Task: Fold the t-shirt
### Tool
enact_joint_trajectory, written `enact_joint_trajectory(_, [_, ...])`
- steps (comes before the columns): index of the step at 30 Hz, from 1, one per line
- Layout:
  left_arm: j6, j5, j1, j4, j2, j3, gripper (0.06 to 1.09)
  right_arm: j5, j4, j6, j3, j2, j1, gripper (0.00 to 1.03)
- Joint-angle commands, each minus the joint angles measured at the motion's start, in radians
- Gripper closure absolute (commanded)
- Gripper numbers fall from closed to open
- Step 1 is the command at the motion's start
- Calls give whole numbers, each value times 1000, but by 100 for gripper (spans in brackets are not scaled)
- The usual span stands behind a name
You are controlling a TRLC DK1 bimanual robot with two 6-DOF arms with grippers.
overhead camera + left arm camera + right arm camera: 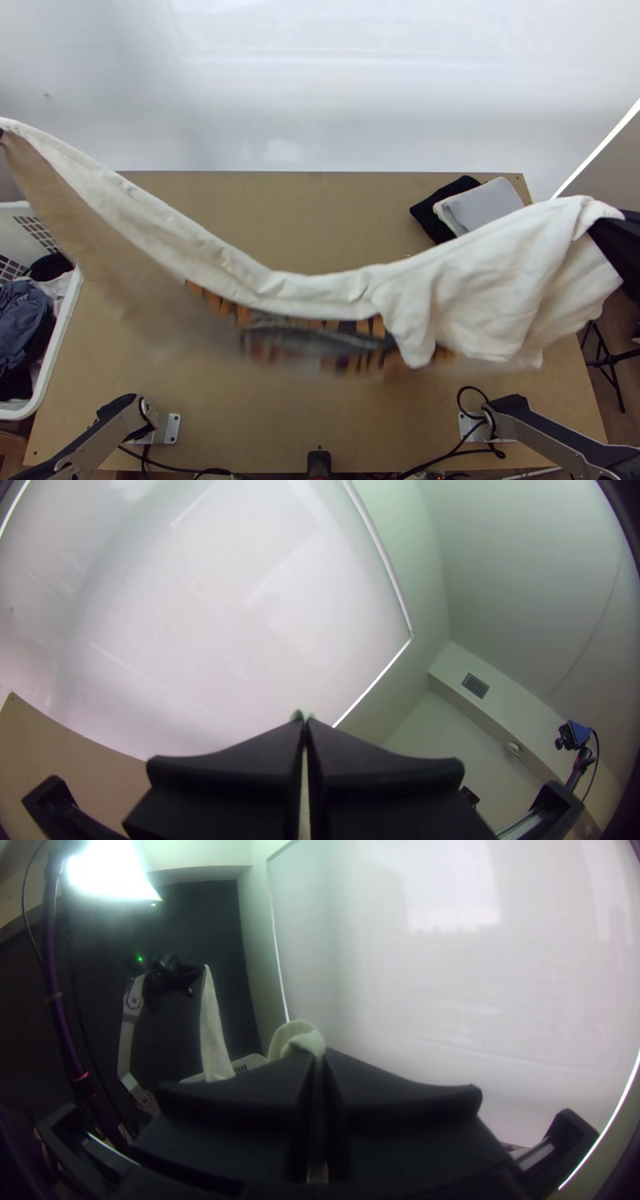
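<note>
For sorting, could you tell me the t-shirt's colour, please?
The t-shirt is off-white with orange-and-dark patterning, clearest in the top view.

We can't make out the blurry print [348, 344] on the shirt [320, 294]. The top view's left edge cuts off the basket [62, 336], and its right edge cuts off our right gripper [614, 236]. The shirt hides some grey cloth [490, 200].

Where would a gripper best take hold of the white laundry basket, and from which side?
Probably by the rim of the basket on the side facing the table, from above, jaws straddling it. That edge runs long and narrow, bare toward its near end, while the white t-shirt hangs across the view of its far end. The clothes inside might crowd the inner jaw.
</note>
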State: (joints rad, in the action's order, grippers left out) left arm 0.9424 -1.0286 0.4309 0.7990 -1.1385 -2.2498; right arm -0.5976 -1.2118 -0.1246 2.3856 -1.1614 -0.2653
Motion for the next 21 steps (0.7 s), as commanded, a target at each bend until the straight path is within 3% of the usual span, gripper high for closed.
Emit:
enact_joint_trajectory(1, [38,-5,14,-37,-14,2,105,-13,5,19,9,-9,-26,100])
enact_joint_trajectory(9, [55,-8,22,-81,-66,25,105,-119,87,-1,17,-92,-34,100])
enact_joint_trajectory(21, [131,-57,63,-173,-56,25,105,-154,129,-20,23,-107,-22,100])
